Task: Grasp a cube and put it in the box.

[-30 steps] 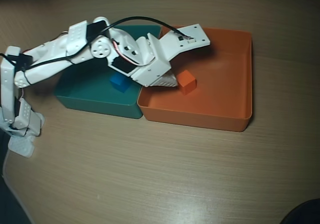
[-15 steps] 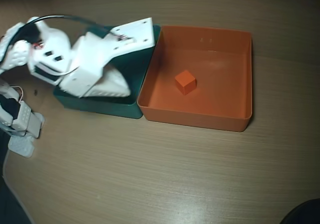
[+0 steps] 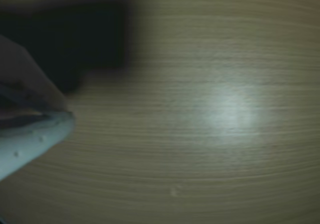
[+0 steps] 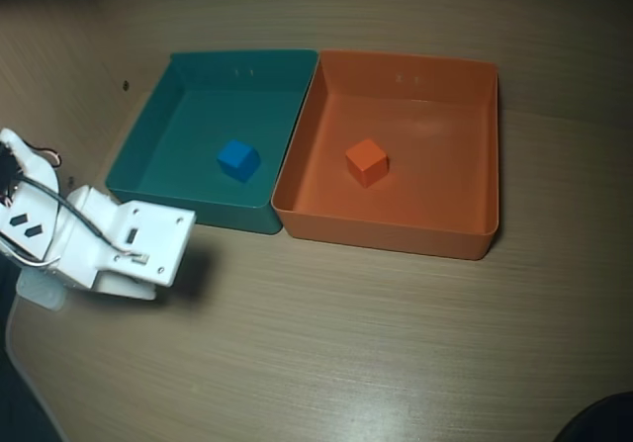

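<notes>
The orange cube point(image 4: 366, 160) lies inside the orange box point(image 4: 394, 233), near its middle, resting on the floor. My arm point(image 4: 127, 245) is folded at the left of the overhead view, in front of the teal tray and well away from the cube. The wrist housing hides the fingers there. In the blurred wrist view my gripper point(image 3: 66, 115) enters from the left edge; its two fingers meet at the tip with nothing between them, over bare wood. Neither cube nor box shows in the wrist view.
A teal tray point(image 4: 188, 205) stands against the box's left wall and holds a blue cube point(image 4: 237, 159). A dark blurred shape point(image 3: 75, 38) fills the wrist view's upper left. Bare wooden table point(image 4: 346, 343) lies in front of both trays.
</notes>
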Motion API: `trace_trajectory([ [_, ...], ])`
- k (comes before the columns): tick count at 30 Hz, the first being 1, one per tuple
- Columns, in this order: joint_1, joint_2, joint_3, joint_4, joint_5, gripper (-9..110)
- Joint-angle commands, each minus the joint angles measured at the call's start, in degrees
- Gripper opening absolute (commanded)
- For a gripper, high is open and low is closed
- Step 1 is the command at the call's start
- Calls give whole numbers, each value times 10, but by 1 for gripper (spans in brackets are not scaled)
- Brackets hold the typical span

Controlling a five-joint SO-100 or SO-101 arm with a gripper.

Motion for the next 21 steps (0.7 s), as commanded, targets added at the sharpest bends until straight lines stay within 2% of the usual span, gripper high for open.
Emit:
trace_trajectory([
  [1, 18, 122, 89, -7, -4, -4],
  [14, 29, 491, 425, -7, -4, -5],
  [21, 23, 541, 443, 5, 5, -4],
])
